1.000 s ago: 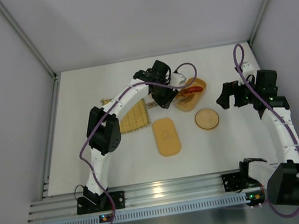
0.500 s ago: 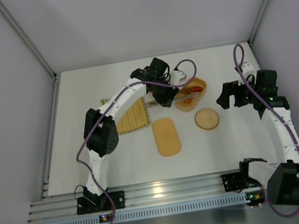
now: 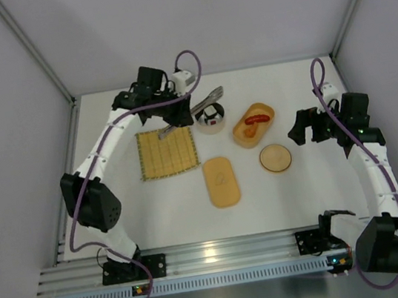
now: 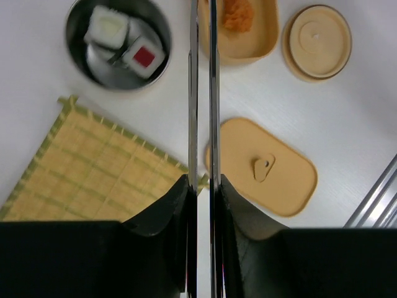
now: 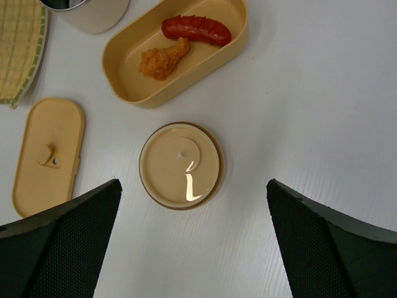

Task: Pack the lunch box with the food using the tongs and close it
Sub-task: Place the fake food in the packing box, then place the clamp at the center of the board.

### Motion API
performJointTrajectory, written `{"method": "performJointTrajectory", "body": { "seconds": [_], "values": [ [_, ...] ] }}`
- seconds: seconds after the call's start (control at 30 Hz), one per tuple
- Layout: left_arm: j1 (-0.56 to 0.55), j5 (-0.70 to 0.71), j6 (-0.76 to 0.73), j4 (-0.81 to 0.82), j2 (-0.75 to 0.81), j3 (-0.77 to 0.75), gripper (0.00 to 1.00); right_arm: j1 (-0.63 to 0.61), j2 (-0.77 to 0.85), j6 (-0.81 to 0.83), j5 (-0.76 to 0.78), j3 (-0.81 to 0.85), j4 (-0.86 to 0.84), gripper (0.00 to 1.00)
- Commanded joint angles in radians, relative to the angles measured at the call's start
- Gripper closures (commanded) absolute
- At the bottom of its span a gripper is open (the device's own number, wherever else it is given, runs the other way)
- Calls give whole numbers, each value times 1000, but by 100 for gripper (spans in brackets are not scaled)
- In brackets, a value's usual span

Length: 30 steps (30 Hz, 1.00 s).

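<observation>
My left gripper is shut on the tongs. Their two thin metal arms run close together, with the tips out over the steel bowl. In the bowl lies food: white pieces and a white square with a red mark. The open lunch box holds a red sausage and an orange fried piece. Its flat oblong lid lies on the table. My right gripper hangs open, holding nothing, right of the box.
A woven yellow mat lies left of the bowl. The bowl's round tan lid sits below my right gripper's open fingers. Grey walls close in the table on three sides.
My left arm has swung left and back from the lunch box to above the mat's far edge, taking the tongs along. The tongs' arms are squeezed closer. The right arm has not moved.
</observation>
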<state>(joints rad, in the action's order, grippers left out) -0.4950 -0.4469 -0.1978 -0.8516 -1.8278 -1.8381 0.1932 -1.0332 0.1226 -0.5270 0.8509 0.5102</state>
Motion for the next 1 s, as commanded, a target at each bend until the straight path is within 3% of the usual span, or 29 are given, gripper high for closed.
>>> {"method": "performJointTrajectory", "body": {
  "seconds": [0.0,0.2,0.27,0.43,0.53,0.77,0.97],
  "values": [
    [120,-81,78,78,164,149,74,15,22,12,-31,36,-30,1],
    [412,11,126,134,333,383,90,17,10,12,-42,34,-32,1],
    [536,25,109,164,354,431,94,15,6,12,-44,31,-38,1],
    [706,53,44,198,326,545,100,17,-8,11,-48,34,-36,1],
    [762,85,40,258,294,601,100,17,-5,14,-42,33,-35,1],
    [765,128,18,356,182,669,96,15,-2,17,-36,16,-41,1],
    [765,126,5,375,104,714,73,15,-2,20,-37,20,-36,1]
  ]
}}
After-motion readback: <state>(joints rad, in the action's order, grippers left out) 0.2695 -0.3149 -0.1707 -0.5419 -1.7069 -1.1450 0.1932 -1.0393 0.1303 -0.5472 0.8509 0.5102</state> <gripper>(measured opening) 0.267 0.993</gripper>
